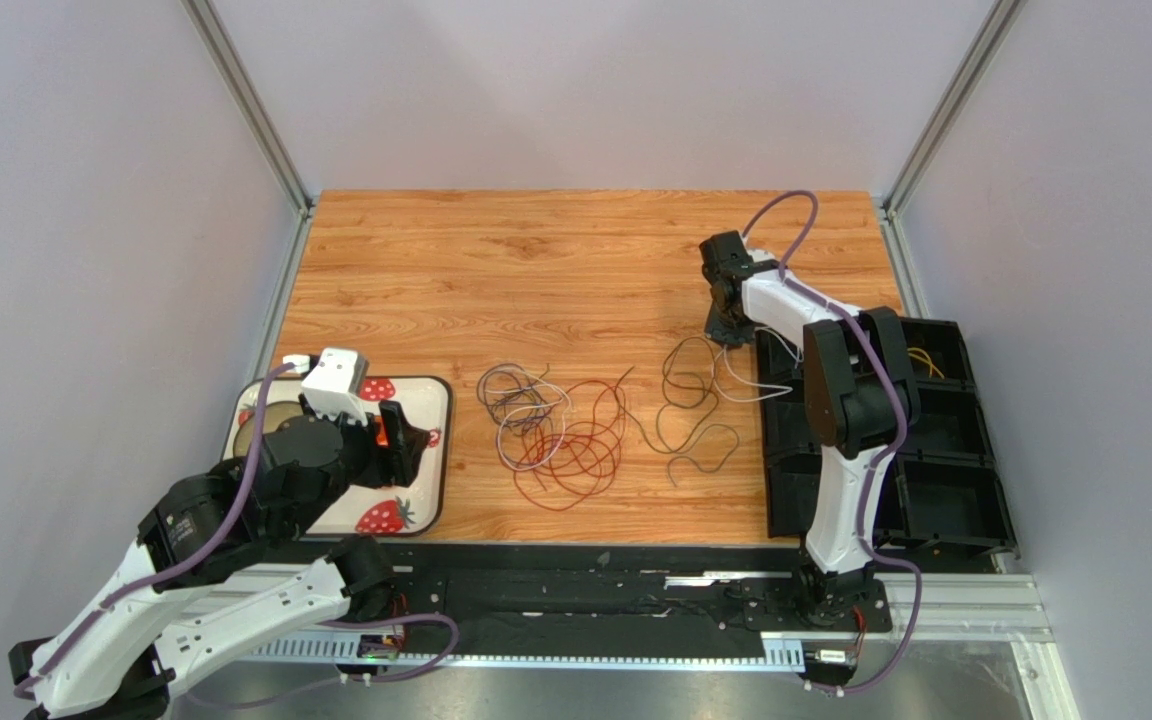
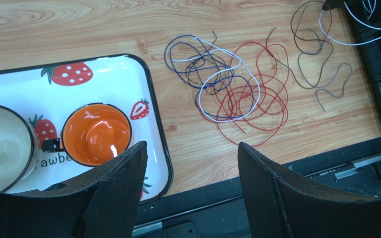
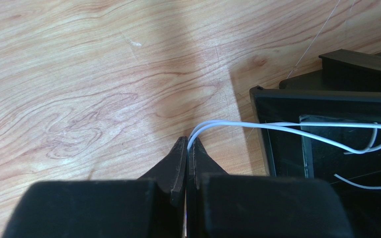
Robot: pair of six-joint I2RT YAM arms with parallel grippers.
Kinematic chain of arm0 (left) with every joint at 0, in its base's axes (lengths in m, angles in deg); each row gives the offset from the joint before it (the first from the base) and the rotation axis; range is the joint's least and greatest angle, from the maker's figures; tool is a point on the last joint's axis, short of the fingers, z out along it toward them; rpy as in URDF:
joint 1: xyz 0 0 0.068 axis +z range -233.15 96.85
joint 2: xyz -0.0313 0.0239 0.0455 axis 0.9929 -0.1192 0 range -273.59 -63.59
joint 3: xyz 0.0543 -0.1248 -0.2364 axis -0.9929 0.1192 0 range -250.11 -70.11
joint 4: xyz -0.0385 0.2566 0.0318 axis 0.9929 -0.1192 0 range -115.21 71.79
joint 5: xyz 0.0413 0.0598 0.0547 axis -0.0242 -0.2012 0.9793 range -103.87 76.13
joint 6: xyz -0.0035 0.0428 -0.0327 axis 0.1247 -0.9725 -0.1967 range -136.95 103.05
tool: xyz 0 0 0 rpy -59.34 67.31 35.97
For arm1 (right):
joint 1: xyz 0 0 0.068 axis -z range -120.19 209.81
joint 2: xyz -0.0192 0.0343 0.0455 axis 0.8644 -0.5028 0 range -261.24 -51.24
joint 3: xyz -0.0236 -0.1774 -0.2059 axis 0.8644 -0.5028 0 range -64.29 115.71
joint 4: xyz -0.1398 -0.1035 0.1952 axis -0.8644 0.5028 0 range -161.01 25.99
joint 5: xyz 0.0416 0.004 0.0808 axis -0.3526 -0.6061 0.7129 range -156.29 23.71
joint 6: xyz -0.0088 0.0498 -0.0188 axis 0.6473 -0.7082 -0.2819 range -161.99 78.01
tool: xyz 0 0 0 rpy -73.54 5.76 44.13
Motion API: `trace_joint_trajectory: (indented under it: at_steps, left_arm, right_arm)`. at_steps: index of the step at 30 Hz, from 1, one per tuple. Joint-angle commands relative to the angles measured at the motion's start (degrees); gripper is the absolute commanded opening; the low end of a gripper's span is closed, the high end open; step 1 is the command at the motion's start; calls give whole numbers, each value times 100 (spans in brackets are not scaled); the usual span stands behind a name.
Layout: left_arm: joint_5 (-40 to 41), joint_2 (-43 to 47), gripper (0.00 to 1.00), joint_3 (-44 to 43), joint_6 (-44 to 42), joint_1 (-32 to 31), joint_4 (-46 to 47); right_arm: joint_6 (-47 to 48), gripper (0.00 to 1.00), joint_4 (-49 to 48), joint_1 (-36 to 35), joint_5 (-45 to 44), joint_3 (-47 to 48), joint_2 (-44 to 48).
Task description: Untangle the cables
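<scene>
High rear overview of the table; close downward wrist views, the left's cables also overhead.

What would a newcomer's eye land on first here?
The red, white and blue cable tangle mid-table. Then the right gripper at the far right, jaws shut on a white cable trailing into the black bin. At left, a strawberry tray holding an orange mug, beneath the left gripper, jaws open.
</scene>
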Motion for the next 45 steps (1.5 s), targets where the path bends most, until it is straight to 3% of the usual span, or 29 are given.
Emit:
trace_joint_trajectory:
  at_steps: [1, 16, 20, 25, 30, 41, 45]
  left_arm:
    - [57, -66, 75, 36, 12, 7, 89]
    - [56, -127, 75, 28, 3, 7, 89]
    - [30, -163, 75, 28, -6, 7, 89]
    - [74, -145, 75, 28, 30, 7, 63]
    - [48, -145, 75, 36, 3, 7, 89]
    - [48, -233, 75, 36, 21, 7, 80]
    - [56, -251, 75, 19, 21, 7, 72]
  right_arm:
    - [139, 0, -50, -5, -85, 154, 669]
    - [429, 0, 117, 645, -165, -31, 2480]
    - [464, 0, 169, 716, 230, 4, 2341]
    - [315, 0, 512, 978, -691, 128, 2102]
    - [77, 0, 442, 1962, -94, 136, 2401]
    - [-28, 0, 468, 2606, 363, 1004, 2287]
    - [69, 0, 696, 2658, 135, 1577, 2033]
